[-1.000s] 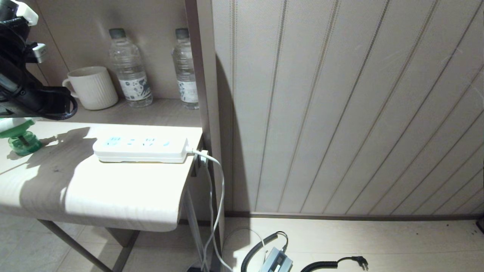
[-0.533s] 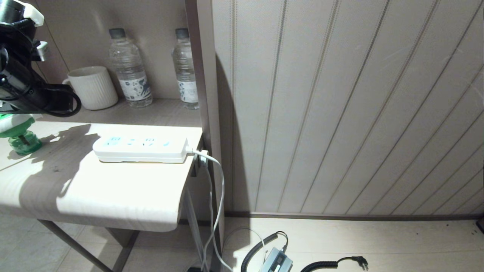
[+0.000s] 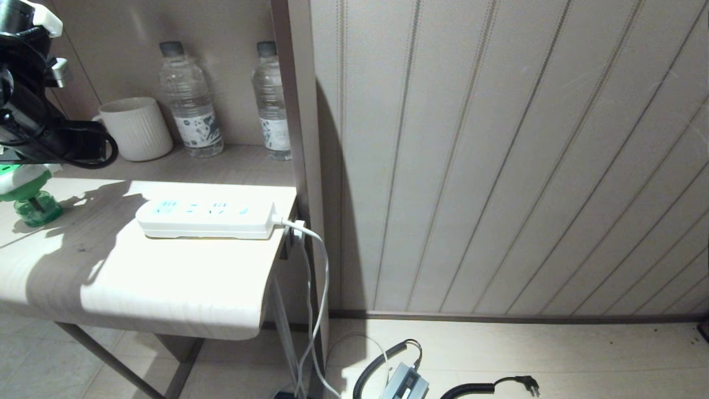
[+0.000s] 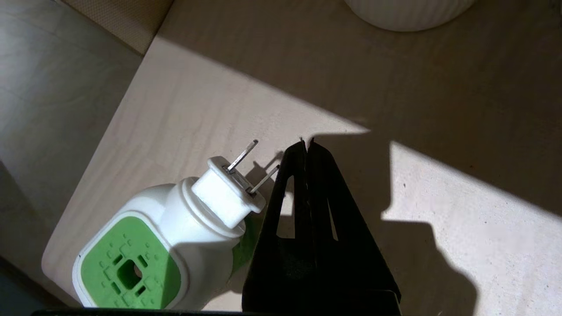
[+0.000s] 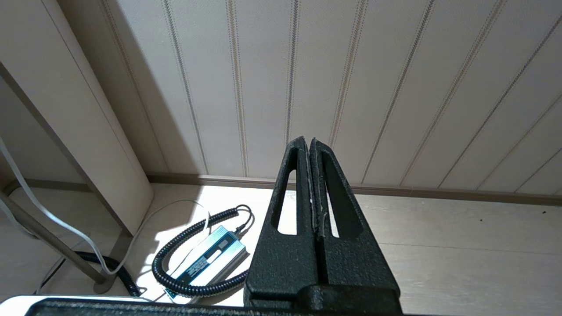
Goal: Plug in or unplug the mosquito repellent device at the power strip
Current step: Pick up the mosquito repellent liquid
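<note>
On the pale table (image 3: 166, 288), the left gripper (image 4: 307, 147), jaws pressed together and empty, hovers beside the unplugged device (image 3: 25, 194). Rightward lies the strip (image 3: 206, 219), then striped wall (image 3: 498, 166). The right gripper (image 5: 309, 145) is closed, empty.

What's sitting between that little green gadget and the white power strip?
Nothing: in the head view only bare, partly shadowed tabletop separates the mosquito repellent device from the power strip.

White-and-green mosquito repellent device (image 4: 149, 245), ribbed white mug (image 3: 135, 128).
</note>
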### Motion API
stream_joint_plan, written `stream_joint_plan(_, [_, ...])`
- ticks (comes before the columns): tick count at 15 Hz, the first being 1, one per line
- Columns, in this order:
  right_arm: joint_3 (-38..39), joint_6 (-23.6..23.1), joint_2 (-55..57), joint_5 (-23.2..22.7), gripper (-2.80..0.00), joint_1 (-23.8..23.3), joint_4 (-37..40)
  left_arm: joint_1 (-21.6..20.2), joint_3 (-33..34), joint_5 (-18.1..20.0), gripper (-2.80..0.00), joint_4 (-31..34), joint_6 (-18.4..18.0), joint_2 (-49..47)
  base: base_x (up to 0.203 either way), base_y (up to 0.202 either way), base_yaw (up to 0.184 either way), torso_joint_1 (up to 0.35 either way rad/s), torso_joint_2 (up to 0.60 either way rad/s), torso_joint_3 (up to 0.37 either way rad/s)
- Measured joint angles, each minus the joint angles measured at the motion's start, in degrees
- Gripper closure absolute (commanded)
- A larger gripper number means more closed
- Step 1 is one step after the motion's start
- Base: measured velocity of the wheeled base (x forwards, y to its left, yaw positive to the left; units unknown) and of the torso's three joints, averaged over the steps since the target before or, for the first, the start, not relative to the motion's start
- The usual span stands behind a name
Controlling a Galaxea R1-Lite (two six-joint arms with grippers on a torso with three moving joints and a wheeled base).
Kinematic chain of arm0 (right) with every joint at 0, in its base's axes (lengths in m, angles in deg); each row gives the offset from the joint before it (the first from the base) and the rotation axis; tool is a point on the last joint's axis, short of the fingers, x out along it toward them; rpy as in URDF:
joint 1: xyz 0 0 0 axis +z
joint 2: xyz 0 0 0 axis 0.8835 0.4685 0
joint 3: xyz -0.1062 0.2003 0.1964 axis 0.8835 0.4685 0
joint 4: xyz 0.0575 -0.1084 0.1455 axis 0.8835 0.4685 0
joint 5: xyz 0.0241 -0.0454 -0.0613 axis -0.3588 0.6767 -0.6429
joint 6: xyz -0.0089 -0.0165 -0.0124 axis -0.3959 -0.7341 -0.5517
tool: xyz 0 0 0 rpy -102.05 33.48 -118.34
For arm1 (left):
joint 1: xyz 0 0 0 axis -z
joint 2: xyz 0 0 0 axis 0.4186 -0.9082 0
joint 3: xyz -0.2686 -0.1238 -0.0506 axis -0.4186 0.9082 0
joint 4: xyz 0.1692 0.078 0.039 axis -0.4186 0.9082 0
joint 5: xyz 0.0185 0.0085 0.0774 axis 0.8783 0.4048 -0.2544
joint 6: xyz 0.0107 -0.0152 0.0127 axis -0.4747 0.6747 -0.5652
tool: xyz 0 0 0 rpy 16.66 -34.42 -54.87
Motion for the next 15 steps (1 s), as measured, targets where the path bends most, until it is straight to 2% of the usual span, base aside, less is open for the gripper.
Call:
stream_joint_plan(11, [0.0,0.0,0.0,-0.1,0.0,0.0,0.0,-1.7,0.0,0.2,0.0,-2.2,0.2,-1.6,0.0,0.0,0.0,0.0,0.0,0.0])
stream_joint_plan(15, [0.0,-0.1,0.0,-0.1,0.0,0.0,0.0,0.5,-0.2,0.2,0.0,-4.0,1.2,-0.5,0.0,0.0,0.0,0.0,0.0,0.0])
